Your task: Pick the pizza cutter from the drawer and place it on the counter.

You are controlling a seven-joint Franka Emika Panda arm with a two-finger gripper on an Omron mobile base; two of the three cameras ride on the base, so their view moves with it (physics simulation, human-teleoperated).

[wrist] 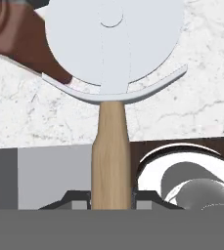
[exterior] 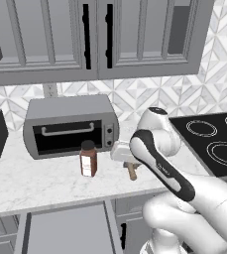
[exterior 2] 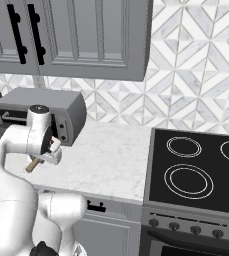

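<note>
Pizza cutter [wrist: 111,97] aloft over the white marble counter [exterior: 45,183], tan handle pinched between the two dark tips of the gripper [wrist: 111,197], jaws closed tight on the wood, round pale wheel pointing away from the hand. From the left base view, only a stub of handle poking out below the wrist, just right of the brown bottle [exterior: 88,158] and forward of the toaster oven [exterior: 70,129]; from the right base view, the same stub slanting down toward the slab, apparently not yet touching it. Below the counter's edge, the drawer [exterior: 68,228] pulled out, flat grey floor showing. Placement the step in hand, by the look of things: lift done, set-down pending. Best done with a slow, straight descent onto bare marble, wheel and handle brought near level so the tool lands flat rather than tipping off its blade. Worth keeping well off the bottle, seen dark and close beside the wheel in the hand view, and back from the counter's front lip, where a rolling wheel could carry the cutter over into the drawer. Release only once the tool rests on the stone.
</note>
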